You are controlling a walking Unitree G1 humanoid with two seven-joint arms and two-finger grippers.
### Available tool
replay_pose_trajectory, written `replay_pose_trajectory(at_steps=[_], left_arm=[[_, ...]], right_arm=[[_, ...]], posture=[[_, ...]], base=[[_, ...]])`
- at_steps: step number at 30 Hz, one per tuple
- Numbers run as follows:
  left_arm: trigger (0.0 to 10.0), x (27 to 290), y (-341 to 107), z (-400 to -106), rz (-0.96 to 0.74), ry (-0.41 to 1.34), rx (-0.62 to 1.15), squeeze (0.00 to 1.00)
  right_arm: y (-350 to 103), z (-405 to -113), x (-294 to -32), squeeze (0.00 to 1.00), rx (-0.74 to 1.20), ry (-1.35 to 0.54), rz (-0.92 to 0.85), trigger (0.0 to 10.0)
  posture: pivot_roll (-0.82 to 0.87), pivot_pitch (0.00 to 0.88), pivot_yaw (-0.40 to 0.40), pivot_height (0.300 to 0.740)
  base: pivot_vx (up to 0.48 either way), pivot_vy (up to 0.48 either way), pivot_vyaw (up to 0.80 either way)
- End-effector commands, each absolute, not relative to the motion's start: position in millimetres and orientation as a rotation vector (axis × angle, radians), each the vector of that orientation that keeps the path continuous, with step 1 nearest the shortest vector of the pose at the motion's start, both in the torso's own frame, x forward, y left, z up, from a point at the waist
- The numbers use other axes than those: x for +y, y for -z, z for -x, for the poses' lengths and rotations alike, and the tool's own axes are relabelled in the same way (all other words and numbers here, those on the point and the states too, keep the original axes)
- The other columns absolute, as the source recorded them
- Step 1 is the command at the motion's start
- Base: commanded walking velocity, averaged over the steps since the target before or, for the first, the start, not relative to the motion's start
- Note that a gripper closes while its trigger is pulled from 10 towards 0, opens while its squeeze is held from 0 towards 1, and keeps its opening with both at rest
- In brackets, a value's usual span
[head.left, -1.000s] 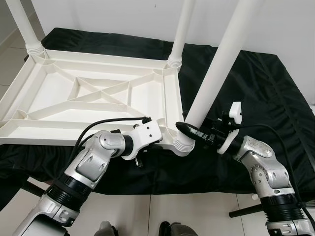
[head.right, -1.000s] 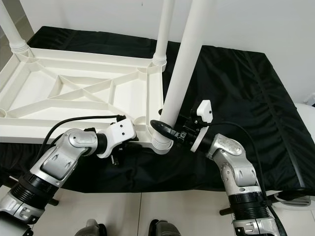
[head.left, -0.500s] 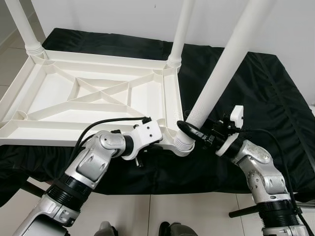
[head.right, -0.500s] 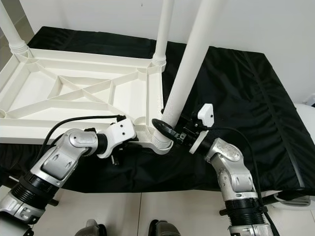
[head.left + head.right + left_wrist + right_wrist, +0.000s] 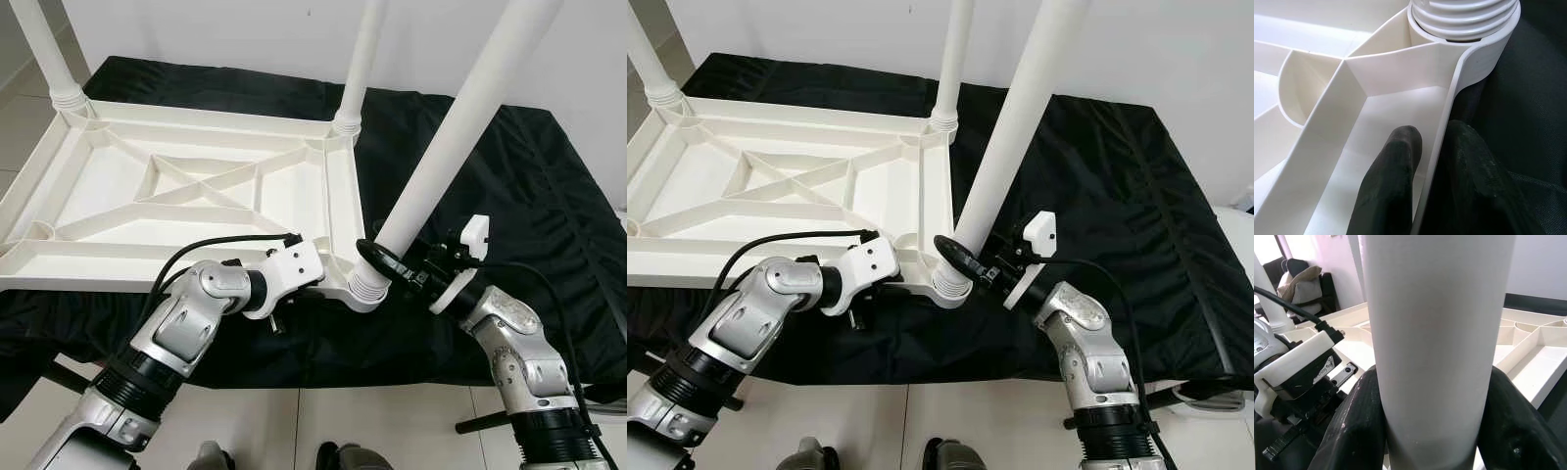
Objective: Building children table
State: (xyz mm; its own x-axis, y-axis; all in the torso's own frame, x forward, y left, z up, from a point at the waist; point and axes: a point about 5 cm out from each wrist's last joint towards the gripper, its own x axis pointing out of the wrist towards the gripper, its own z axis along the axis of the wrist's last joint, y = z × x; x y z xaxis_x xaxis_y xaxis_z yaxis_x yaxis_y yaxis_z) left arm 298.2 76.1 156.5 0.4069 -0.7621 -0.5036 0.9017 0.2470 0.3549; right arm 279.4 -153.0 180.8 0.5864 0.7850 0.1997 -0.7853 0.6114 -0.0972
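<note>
A white plastic table top [image 5: 186, 191] lies upside down on a black cloth, ribs facing up. Two legs stand in its far corner sockets. A third white leg [image 5: 451, 137] leans to the right, its threaded foot in the near right corner socket [image 5: 364, 287]. My right gripper [image 5: 377, 257] is shut on this leg just above the socket, and its black fingers [image 5: 1354, 423] hug the tube on both sides. My left gripper [image 5: 1432, 161] is shut on the table top's near rim [image 5: 1442, 142], one finger inside the frame, one outside, close to the same socket.
The black cloth [image 5: 509, 186] covers a low platform and extends well to the right of the table top. Light floor tiles [image 5: 392, 426] lie along the near edge. A white wall stands behind.
The leg has tilted further to the right at its top, and my right arm has shifted slightly with it. The left arm holds still on the rim.
</note>
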Motion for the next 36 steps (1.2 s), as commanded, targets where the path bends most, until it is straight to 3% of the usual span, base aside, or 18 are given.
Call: replay_pose_trajectory(at_steps=[1, 26, 36], left_arm=[[10.0, 73, -155, -298, -0.678, 1.118, 0.242, 0.0], [10.0, 71, -160, -297, -0.677, 1.116, 0.222, 0.0], [10.0, 69, -163, -297, -0.679, 1.119, 0.214, 0.0]], right_arm=[[-165, -278, -151, 0.0, -0.138, -0.948, 0.019, 10.0], [-145, -273, -151, 0.0, -0.069, -0.985, 0.047, 10.0], [-141, -276, -152, 0.0, -0.073, -0.987, 0.133, 10.0]], posture=[[-0.02, 0.147, -0.07, 0.74], [-0.01, 0.151, -0.073, 0.74], [-0.01, 0.152, -0.075, 0.74]], base=[[0.0, 0.0, 0.0], [0.0, 0.0, 0.0], [0.0, 0.0, 0.0]])
